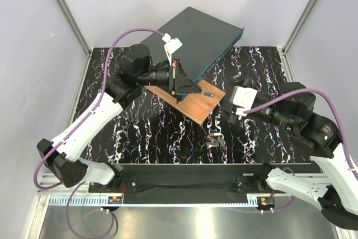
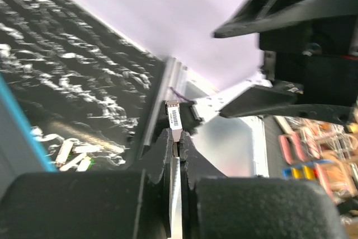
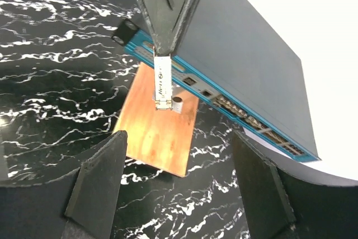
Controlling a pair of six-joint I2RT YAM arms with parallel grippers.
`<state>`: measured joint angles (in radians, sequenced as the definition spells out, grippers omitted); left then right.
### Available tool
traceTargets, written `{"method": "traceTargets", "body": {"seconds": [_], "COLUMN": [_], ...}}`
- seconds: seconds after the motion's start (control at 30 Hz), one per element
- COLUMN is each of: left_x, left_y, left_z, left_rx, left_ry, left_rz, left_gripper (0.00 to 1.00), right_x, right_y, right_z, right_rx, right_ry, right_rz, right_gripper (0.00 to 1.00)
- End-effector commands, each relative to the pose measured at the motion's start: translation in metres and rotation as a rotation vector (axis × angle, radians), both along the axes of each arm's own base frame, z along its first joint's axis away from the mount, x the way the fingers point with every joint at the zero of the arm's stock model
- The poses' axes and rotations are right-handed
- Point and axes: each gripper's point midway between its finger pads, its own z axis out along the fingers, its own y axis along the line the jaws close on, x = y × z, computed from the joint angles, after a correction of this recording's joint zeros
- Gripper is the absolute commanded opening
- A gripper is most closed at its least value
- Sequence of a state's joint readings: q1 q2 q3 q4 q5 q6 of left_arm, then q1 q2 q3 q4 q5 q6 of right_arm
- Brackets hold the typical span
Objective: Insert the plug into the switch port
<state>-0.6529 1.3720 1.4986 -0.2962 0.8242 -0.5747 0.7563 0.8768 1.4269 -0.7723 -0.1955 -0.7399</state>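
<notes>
The left fingers (image 2: 160,155) pinched the plug (image 2: 175,117) flat between them, its labelled end jutting out, probably so that end could enter a port. The right fingers (image 3: 98,186) stood spread wide, holding nothing, high over the board (image 3: 156,132). The right wrist view showed the plug hanging above the board, just in front of the switch (image 3: 246,48) and its ports (image 3: 235,109). In the top view the plug's end stuck out from the left gripper (image 1: 193,87).

Bright, even light; left-wrist view blurred
</notes>
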Motion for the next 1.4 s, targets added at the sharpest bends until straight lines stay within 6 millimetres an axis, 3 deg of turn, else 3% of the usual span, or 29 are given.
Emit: {"method": "traceTargets", "body": {"seconds": [0.0,0.23,0.37,0.67,0.97,1.07,1.13,1.17,1.2,1.27,1.3,1.37], "left_x": [-0.023,-0.029,-0.030,-0.031,-0.028,-0.028,-0.027,-0.026,-0.021,-0.009,0.004,0.024], "left_y": [0.007,0.007,0.006,0.005,0.004,0.003,0.003,0.003,0.006,0.010,0.018,0.028], "left_z": [0.035,0.040,0.039,0.038,0.032,0.031,0.032,0.032,0.035,0.041,0.056,0.064], "left_rx": [-0.123,-0.162,-0.177,-0.193,-0.179,-0.178,-0.177,-0.175,-0.175,-0.176,-0.192,-0.174], "left_ry": [-0.036,-0.008,0.014,0.025,0.044,0.046,0.041,0.033,0.023,-0.024,-0.085,-0.126], "left_rz": [-0.097,-0.123,-0.135,-0.148,-0.140,-0.138,-0.134,-0.129,-0.107,-0.073,-0.027,0.044], "left_gripper": [0.00,0.00,0.00,0.00,0.00,0.00,0.00,0.02,0.18,0.37,0.53,0.64], "right_x": [-0.007,-0.015,-0.010,-0.003,0.005,0.006,0.007,0.008,0.008,0.013,0.016,0.018], "right_y": [0.011,0.026,0.033,0.038,0.036,0.036,0.035,0.034,0.034,0.030,0.026,0.022], "right_z": [-0.005,-0.005,-0.002,-0.002,0.005,0.006,0.007,0.008,0.007,0.001,-0.003,-0.015], "right_rx": [0.000,-0.030,-0.020,-0.017,0.014,0.022,0.030,0.038,0.052,0.055,0.073,0.080], "right_ry": [0.030,0.006,0.005,0.015,0.013,0.013,0.022,0.026,0.049,0.088,0.131,0.195], "right_rz": [0.073,0.192,0.201,0.191,0.138,0.131,0.117,0.106,0.092,0.038,-0.008,-0.063], "right_gripper": [0.80,0.75,0.70,0.52,0.27,0.05,0.00,0.00,0.00,0.00,0.00,0.00]}}
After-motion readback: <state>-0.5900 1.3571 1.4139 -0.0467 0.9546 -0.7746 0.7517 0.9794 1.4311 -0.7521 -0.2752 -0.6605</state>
